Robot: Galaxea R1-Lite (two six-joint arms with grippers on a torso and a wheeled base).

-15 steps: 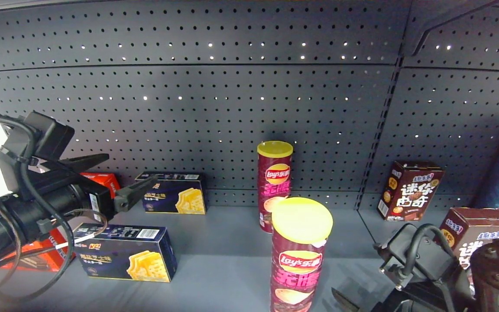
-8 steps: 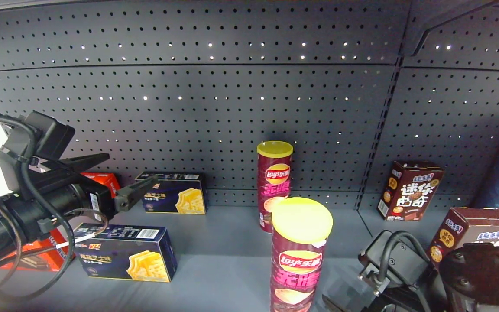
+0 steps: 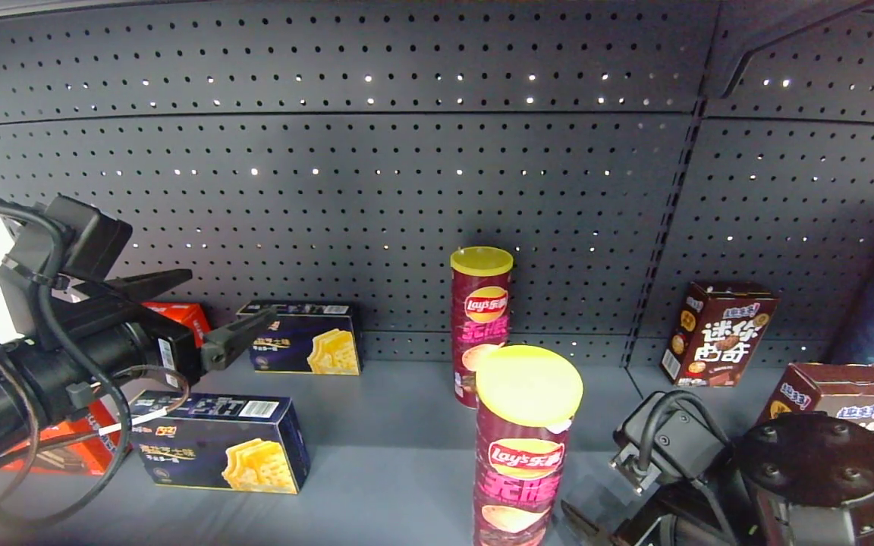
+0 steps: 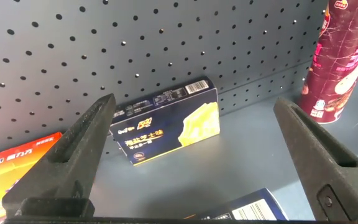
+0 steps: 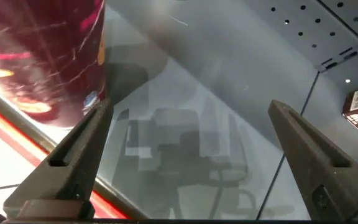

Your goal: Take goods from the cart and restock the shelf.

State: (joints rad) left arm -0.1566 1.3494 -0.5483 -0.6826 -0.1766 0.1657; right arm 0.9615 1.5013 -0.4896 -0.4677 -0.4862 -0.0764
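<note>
The left arm (image 3: 42, 379), frame left, is a black cylinder with looped cables (image 3: 123, 425), boxy camera (image 3: 65, 243) and white label (image 3: 165, 354); the right arm (image 3: 824, 500), lower right, has a round screwed cap (image 3: 816, 466).

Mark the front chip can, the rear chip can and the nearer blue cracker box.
front chip can (image 3: 525, 458), head view, logo on its side.
rear chip can (image 3: 482, 318), head view, label on its side.
nearer blue cracker box (image 3: 217, 453), head view, its front face.
</note>
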